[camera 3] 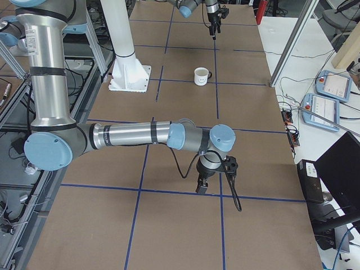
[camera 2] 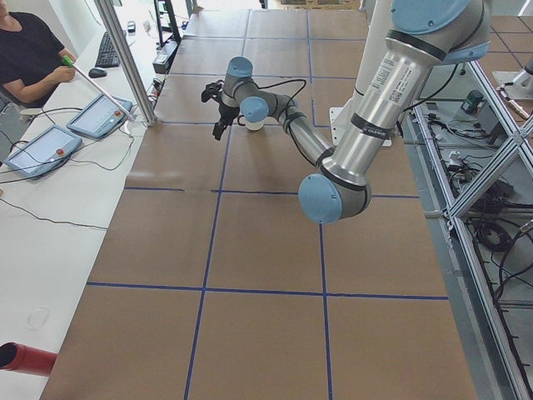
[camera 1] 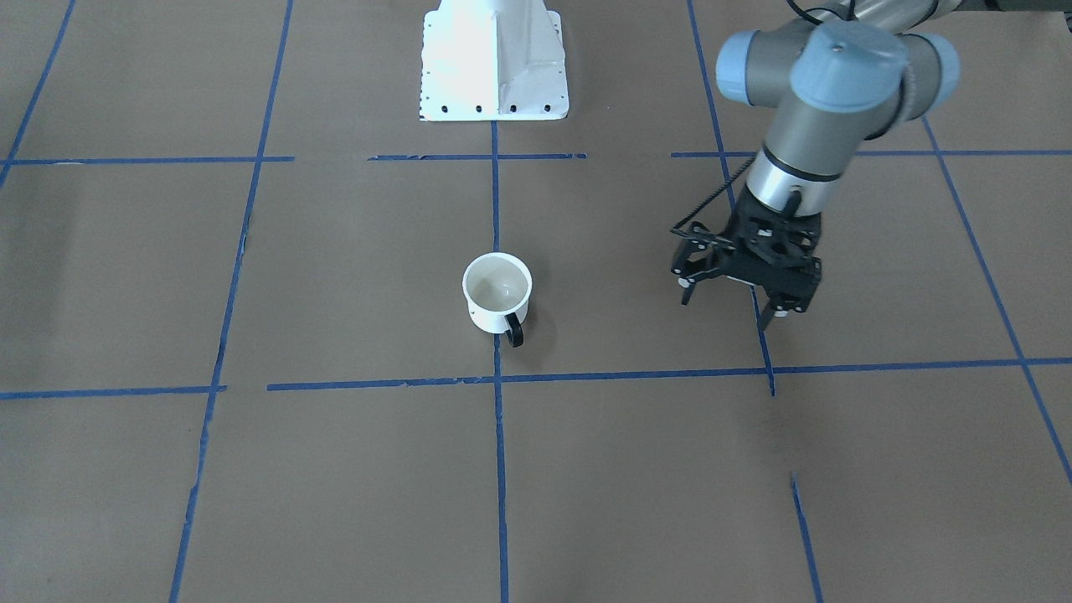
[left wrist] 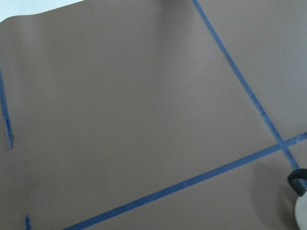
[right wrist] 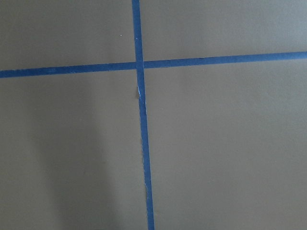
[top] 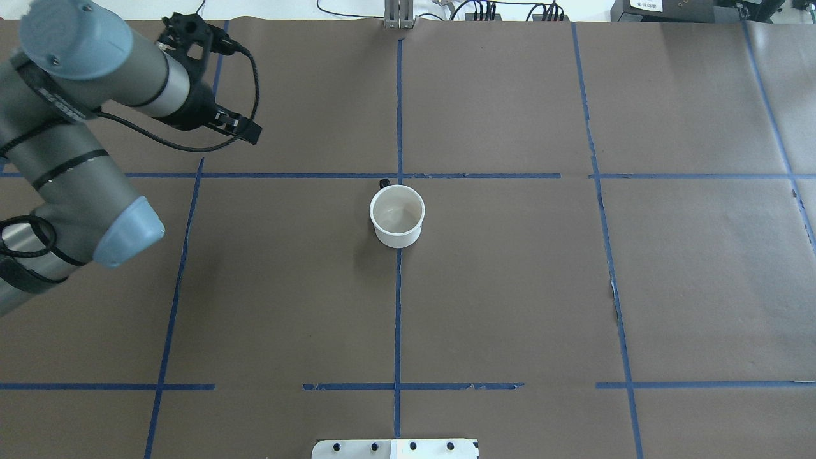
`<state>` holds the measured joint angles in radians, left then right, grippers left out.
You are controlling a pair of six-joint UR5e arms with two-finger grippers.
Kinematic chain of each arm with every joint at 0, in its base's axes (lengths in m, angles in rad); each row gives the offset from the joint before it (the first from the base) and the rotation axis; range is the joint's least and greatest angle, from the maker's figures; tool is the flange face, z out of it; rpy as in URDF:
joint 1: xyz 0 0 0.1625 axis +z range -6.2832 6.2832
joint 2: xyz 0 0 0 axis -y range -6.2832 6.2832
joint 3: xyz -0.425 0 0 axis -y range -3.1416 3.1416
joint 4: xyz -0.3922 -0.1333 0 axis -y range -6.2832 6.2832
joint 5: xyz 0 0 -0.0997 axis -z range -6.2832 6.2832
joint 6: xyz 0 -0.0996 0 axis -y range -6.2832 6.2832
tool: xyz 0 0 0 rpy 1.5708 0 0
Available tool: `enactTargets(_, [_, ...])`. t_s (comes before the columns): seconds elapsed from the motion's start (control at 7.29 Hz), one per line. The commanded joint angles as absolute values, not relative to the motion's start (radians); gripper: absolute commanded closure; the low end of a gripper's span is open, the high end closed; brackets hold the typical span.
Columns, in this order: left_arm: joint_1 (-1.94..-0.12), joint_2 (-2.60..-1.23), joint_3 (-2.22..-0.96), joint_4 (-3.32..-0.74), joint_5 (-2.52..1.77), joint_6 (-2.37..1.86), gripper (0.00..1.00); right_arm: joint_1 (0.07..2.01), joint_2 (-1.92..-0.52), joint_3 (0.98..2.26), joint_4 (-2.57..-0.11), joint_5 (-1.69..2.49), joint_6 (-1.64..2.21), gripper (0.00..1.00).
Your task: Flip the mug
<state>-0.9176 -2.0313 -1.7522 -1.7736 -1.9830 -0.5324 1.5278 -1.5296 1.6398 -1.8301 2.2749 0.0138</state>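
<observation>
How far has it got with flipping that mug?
Nothing looks done yet: the mug stands upright, mouth up, on the table. Nothing is in hand; the left arm hangs off to one side of it, jaws open and empty. Left to do: reaching it, gripping it and turning it over.

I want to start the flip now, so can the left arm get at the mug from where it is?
Probably yes. The left gripper hangs open off to one side of the mug, with only bare brown table paper between them. The mug stands upright, mouth up.
</observation>
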Motion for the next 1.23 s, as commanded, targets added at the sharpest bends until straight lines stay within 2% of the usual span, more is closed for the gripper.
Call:
enactTargets(0.0, [-1.075, -1.900, -1.724, -1.779, -2.089, -0.352, 0.00, 1.528, -1.529, 1.640, -1.830, 2.275, 0.014, 0.00])
enactTargets(0.41, [-1.253, -1.676, -1.701, -1.776, -2.167, -0.312, 0.00, 1.528, -1.529, 1.640, -1.830, 2.275, 0.014, 0.00])
enactTargets(0.82, [-1.444, -1.621, -1.580, -1.753, -2.304, -0.077, 0.00, 1.528, -1.529, 1.640, -1.830, 2.275, 0.014, 0.00])
enactTargets(1.1, [-1.477, -1.632, -1.548, -1.685, -2.301, -0.034, 0.00, 1.528, -1.529, 1.640, -1.830, 2.275, 0.014, 0.00])
